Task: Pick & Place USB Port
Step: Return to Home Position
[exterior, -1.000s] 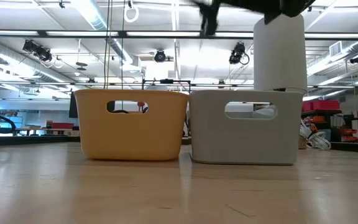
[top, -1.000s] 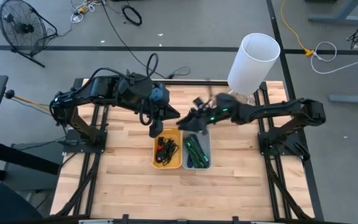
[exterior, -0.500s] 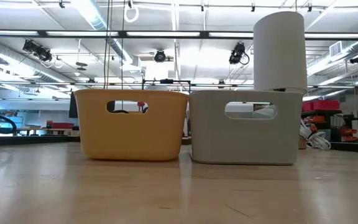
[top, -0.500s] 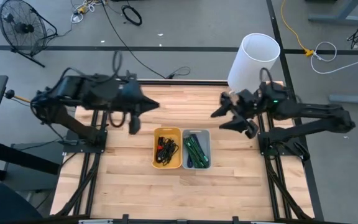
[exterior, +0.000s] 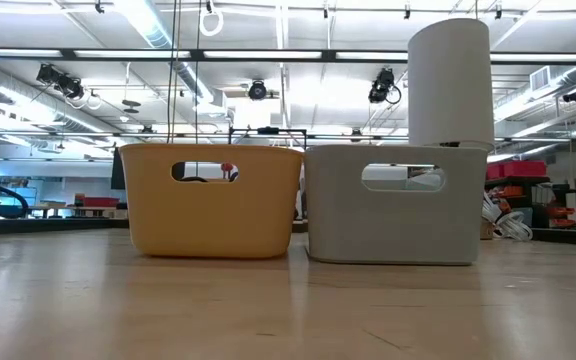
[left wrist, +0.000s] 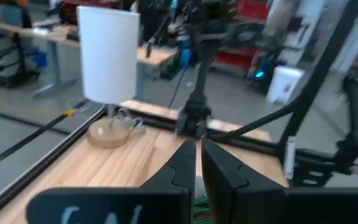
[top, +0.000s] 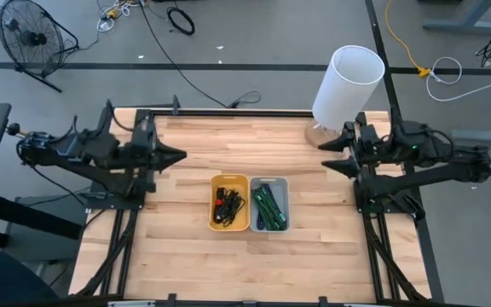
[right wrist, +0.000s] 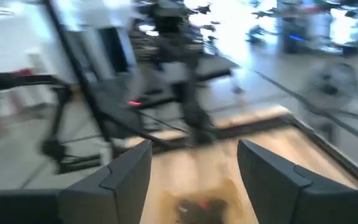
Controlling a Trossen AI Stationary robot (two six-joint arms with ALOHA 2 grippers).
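Two small bins stand side by side mid-table: a yellow bin (top: 229,202) (exterior: 211,205) holding black and red small parts, and a grey bin (top: 269,205) (exterior: 396,210) holding green parts. Which of these is the USB port I cannot tell. My left gripper (top: 180,155) (left wrist: 198,163) is drawn back by the table's left edge, pointing level, shut with nothing between its fingers. By the right edge my right gripper (top: 331,155) (right wrist: 194,168) also points level, open and empty. Neither gripper shows in the low view.
A tall white cylinder (top: 348,83) (exterior: 450,80) stands on a round wooden base at the table's far right corner, close to my right gripper. Bare wooden tabletop (top: 228,264) lies around the bins. Black frame rails run along the table's left and right edges.
Both arms have drawn back from above the bins. My left gripper has gone from over the yellow bin toward the left edge and tipped from slanting down to nearly level, still shut. My right gripper has left the grey bin for the right edge, still open.
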